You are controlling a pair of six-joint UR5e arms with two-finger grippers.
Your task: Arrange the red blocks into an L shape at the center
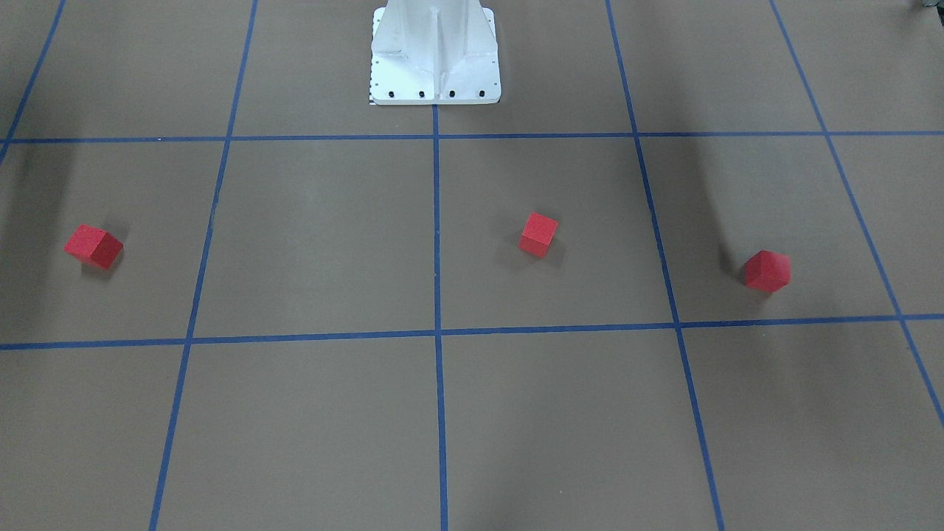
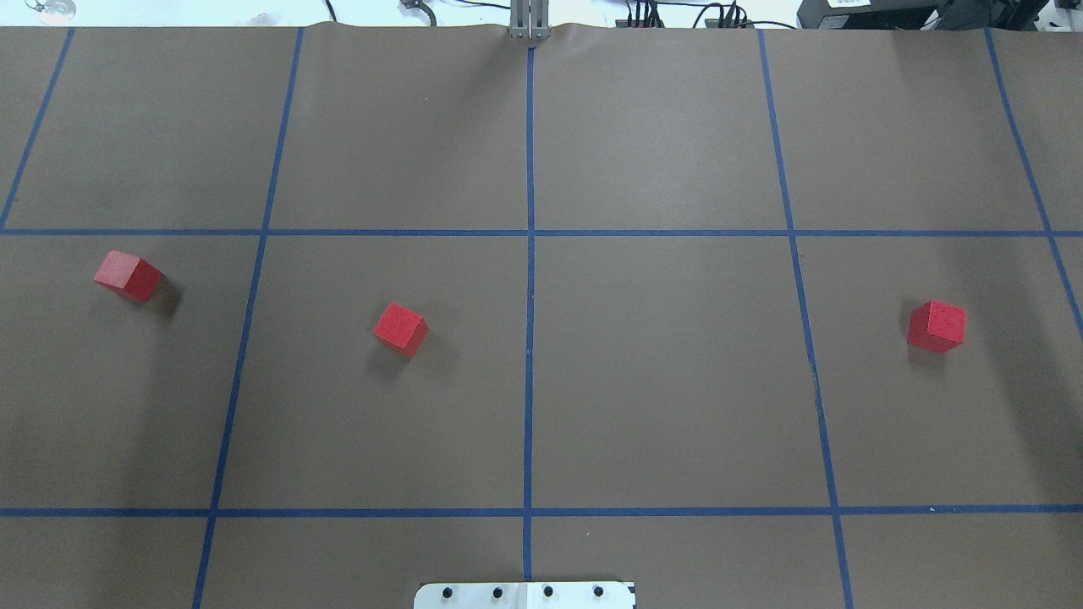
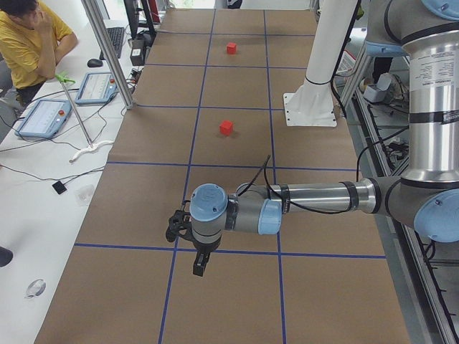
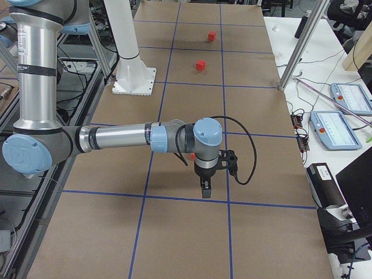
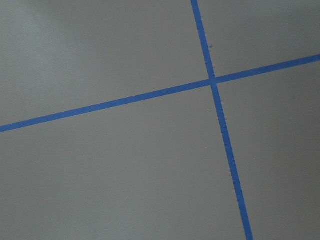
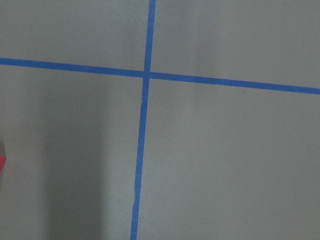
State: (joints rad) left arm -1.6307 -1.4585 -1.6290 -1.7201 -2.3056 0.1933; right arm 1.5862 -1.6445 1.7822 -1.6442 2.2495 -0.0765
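Three red blocks lie apart on the brown grid floor. In the overhead view one is far left, one is left of the center blue line, and one is far right. The front view shows them too. My left gripper shows only in the left side view and my right gripper only in the right side view. Both point down above the floor, and I cannot tell whether they are open or shut. A red sliver sits at the right wrist view's left edge.
The white robot base plate stands on the center line at the near edge. A person in yellow sits at a side desk with tablets. Aluminium posts stand along the far table edge.
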